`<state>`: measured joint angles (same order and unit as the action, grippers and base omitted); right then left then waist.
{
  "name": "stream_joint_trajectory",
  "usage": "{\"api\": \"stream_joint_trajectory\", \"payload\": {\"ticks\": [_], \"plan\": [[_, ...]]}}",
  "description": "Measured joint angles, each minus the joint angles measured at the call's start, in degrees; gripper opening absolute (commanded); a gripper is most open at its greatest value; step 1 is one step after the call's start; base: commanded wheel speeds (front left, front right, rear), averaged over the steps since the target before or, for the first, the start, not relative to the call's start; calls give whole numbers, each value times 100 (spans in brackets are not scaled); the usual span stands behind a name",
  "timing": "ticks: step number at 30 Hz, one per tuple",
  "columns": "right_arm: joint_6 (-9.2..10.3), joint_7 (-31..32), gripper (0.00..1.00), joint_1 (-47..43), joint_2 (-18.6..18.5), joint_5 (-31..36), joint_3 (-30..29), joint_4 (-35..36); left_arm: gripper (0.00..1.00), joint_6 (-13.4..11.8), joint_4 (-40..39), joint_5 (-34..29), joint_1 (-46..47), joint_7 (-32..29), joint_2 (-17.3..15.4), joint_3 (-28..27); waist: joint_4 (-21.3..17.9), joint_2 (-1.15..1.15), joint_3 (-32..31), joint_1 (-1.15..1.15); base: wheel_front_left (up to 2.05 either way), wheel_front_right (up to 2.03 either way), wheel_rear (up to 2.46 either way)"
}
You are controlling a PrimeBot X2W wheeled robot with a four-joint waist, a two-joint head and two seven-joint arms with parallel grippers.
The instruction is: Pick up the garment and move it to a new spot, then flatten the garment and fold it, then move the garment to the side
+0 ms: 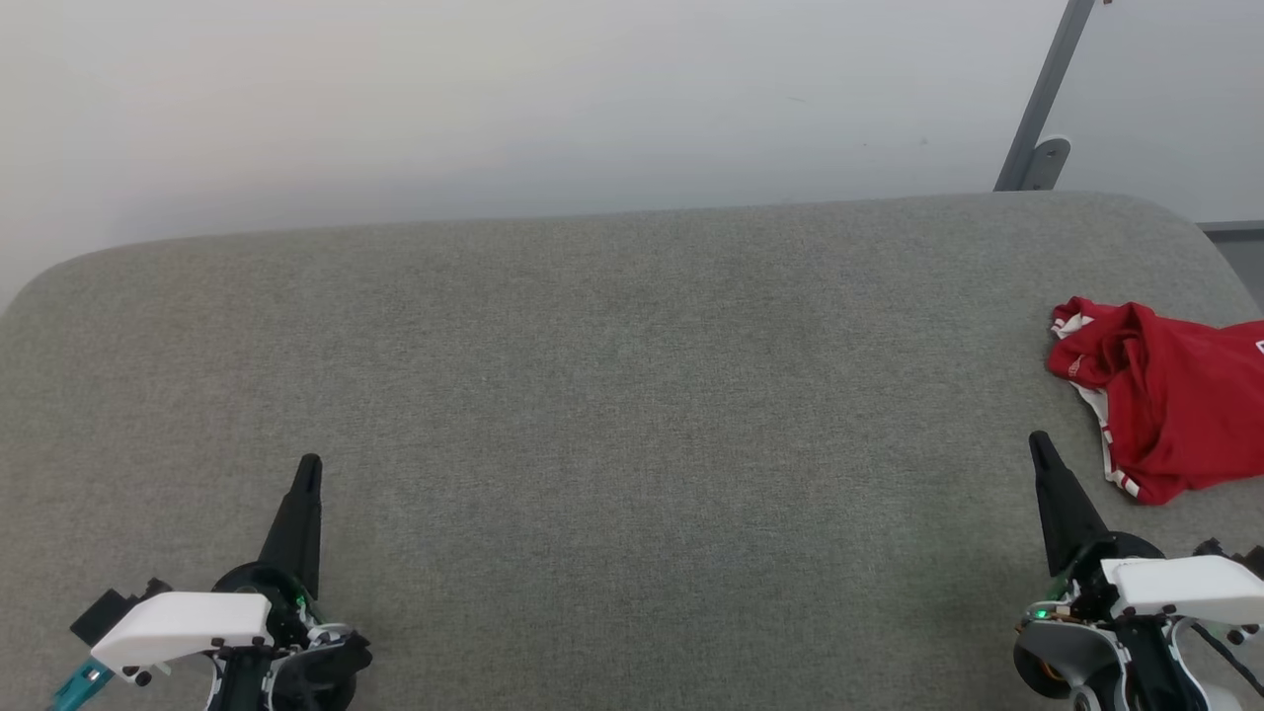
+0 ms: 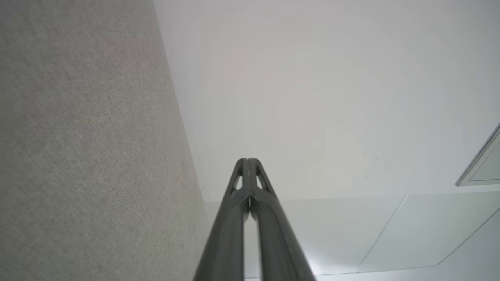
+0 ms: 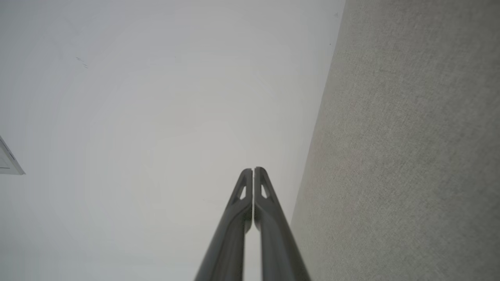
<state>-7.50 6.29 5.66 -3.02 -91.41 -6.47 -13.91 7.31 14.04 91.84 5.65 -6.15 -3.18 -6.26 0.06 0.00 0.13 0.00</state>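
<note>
the garment [image 1: 1180,395] lies loosely folded at 3 o'clock on the desk [image 1: 592,395], near the right gripper [image 1: 1043,454], whose fingers, like the left gripper [image 1: 307,474], are closed and empty, so i think it should stay shut and at rest

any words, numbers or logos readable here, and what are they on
No text can be read.
On the folded garment, a white mark at the picture's right edge may be print, but it is too cut off to read.
No lettering seen on the left gripper, right gripper or grey surface.
</note>
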Motion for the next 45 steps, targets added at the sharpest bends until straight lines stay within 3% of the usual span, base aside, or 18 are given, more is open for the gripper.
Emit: {"api": "stream_joint_trajectory", "payload": {"ticks": [45], "plan": [[0,26,0,51,14,-88,-10,-4,0,1,9,58,29,-24,29,-14,-6,0,5,0,0,0,0]]}}
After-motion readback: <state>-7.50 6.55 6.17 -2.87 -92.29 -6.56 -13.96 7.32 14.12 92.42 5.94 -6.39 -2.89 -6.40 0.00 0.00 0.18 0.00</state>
